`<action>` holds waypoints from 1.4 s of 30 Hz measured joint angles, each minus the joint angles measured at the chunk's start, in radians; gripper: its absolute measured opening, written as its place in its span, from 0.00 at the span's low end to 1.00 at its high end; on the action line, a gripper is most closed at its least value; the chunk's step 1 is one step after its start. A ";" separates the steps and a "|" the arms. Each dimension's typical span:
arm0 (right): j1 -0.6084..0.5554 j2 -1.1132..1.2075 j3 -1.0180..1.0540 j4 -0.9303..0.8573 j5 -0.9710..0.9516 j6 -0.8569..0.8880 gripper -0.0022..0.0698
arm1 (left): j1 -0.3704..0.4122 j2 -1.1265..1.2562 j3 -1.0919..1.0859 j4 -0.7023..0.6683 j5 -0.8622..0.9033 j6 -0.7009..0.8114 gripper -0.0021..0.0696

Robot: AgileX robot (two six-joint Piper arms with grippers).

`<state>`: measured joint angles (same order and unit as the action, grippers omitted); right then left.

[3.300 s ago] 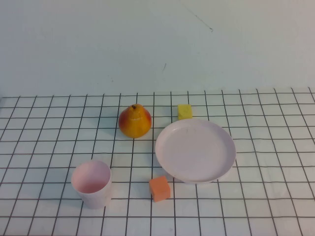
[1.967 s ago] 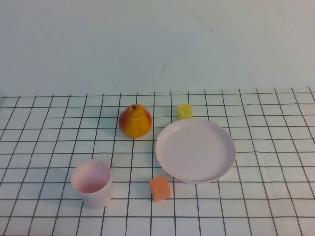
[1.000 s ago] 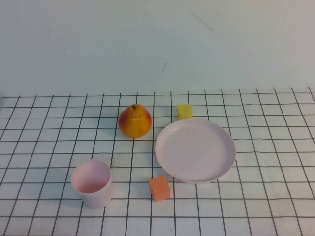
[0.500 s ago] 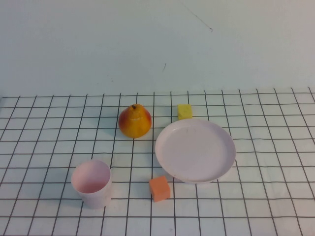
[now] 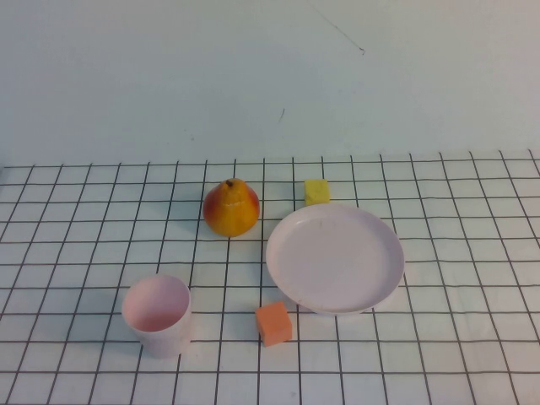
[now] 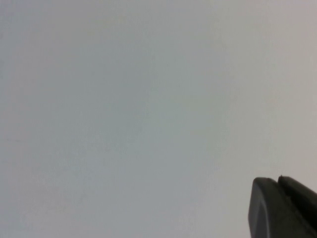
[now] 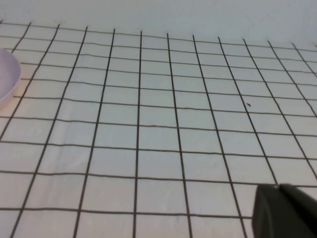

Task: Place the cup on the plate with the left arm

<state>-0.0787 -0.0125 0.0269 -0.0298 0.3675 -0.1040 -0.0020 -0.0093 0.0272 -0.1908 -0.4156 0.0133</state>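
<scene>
While neither arm shows in the high view, the left pincer point(image 6: 283, 208) is only a dark corner in its own wrist view, facing blank pale surface, and the right pincer point(image 7: 285, 210) is a dark corner over bare gridded tabletop point(image 5: 472, 354) with the plate rim point(image 7: 7, 79) at the far edge of its view; both are pressed together, empty. Cup point(image 5: 157, 315) stands upright and open-mouthed, nowhere in the left pincer's view, so well apart from it; plate point(image 5: 335, 258) is empty. Orange cube point(image 5: 274, 324) sits between cup and plate, pear point(image 5: 230, 207) off the plate's back-left side and yellow cube point(image 5: 316, 191) just beyond the plate's far rim. Risk, as a judgement: a low carry could clip the orange cube or catch the raised rim and tip the light tumbler; a side approach could knock it over. Open room lies on the cup's outer and near sides, and above.
</scene>
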 joint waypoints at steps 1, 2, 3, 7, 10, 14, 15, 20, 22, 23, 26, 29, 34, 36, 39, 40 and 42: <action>0.000 0.000 0.000 0.000 0.000 0.000 0.03 | 0.000 0.000 0.000 -0.017 -0.005 0.001 0.03; 0.000 0.000 0.000 0.000 0.000 0.000 0.03 | 0.000 0.000 0.000 -0.024 -0.013 0.005 0.03; 0.000 0.000 0.000 0.000 0.000 0.000 0.03 | 0.000 0.000 0.000 -0.026 -0.015 0.009 0.03; 0.000 0.000 0.000 0.000 0.000 0.000 0.03 | 0.000 0.000 -0.053 0.064 0.105 0.028 0.03; 0.000 0.000 0.000 0.000 0.000 0.000 0.03 | 0.000 0.000 -0.157 0.111 0.261 0.031 0.03; 0.000 0.000 0.000 0.000 0.000 0.000 0.03 | 0.000 0.000 -0.273 0.141 0.368 0.036 0.03; 0.000 0.000 0.000 0.000 0.000 0.000 0.03 | 0.000 0.005 -0.294 0.141 0.389 0.036 0.03; 0.000 0.000 0.000 0.000 0.000 0.000 0.03 | 0.000 0.132 -0.476 0.071 0.661 -0.036 0.03; 0.000 0.000 0.000 0.000 0.000 0.000 0.03 | 0.000 0.220 -0.560 0.026 0.777 -0.041 0.03; 0.000 0.000 0.000 0.000 0.000 0.000 0.03 | 0.000 0.263 -0.594 -0.008 0.805 -0.034 0.03; 0.000 0.000 0.000 0.000 0.000 0.000 0.03 | 0.000 0.360 -0.643 -0.107 0.780 -0.007 0.03; 0.000 0.000 0.000 0.000 0.000 0.000 0.03 | 0.000 0.442 -0.648 -0.146 0.743 0.002 0.03; 0.000 0.000 0.000 0.000 0.000 0.000 0.03 | 0.000 0.604 -0.663 -0.158 0.758 0.049 0.03; 0.000 0.000 0.000 0.000 0.000 0.000 0.03 | 0.000 0.683 -0.692 -0.158 0.808 0.077 0.03; 0.000 0.000 0.000 0.000 0.000 0.000 0.03 | 0.002 0.823 -0.768 -0.171 0.936 0.125 0.04; 0.000 0.000 0.000 0.000 0.000 0.000 0.03 | 0.002 0.871 -0.803 -0.180 0.981 0.140 0.06; 0.000 0.000 0.000 0.000 0.000 0.000 0.03 | 0.000 0.967 -0.876 -0.189 1.072 0.160 0.14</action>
<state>-0.0787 -0.0125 0.0269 -0.0298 0.3675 -0.1040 -0.0020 0.9576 -0.8488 -0.3799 0.6564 0.1730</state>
